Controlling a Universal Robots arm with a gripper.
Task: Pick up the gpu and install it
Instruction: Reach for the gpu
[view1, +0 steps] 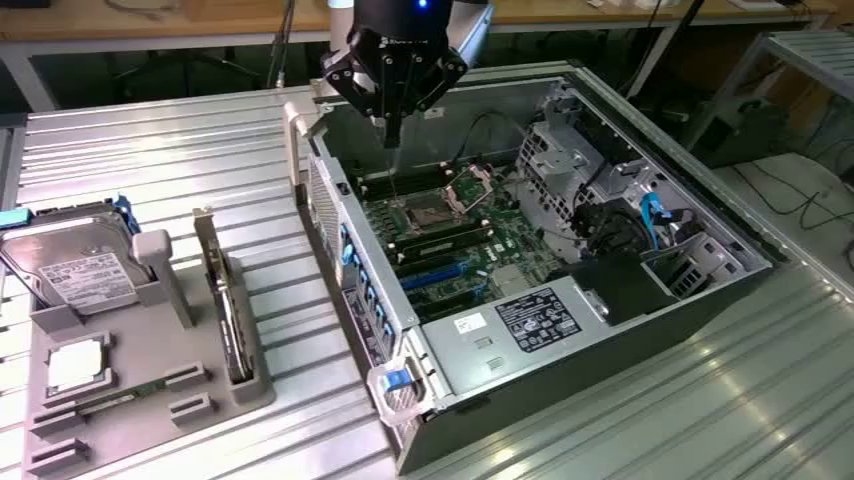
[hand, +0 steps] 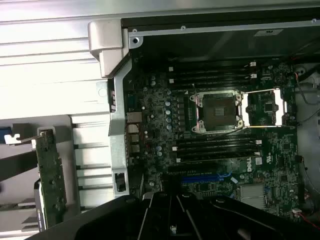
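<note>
The gpu (view1: 224, 300) is a long dark card with a silver bracket, standing on edge in a slot of the grey holder (view1: 147, 390) at the exterior view's left. In the wrist view the gpu (hand: 51, 180) lies well outside the case wall. My gripper (view1: 391, 138) hangs over the rear part of the open computer case (view1: 334, 220), far from the card. Its fingers are shut together with nothing between them. In the wrist view the gripper (hand: 172, 215) hovers above the motherboard (hand: 150, 125), near the blue slot (hand: 200, 177).
A silver hard drive (view1: 74, 265) with a white label, a square processor (view1: 76, 362) and a small memory stick (view1: 114, 403) share the grey holder. The open processor socket (hand: 218, 111) sits mid-board. Drive cages and cables (view1: 641, 220) fill the case's far side. Everything rests on a ribbed metal table (view1: 174, 150).
</note>
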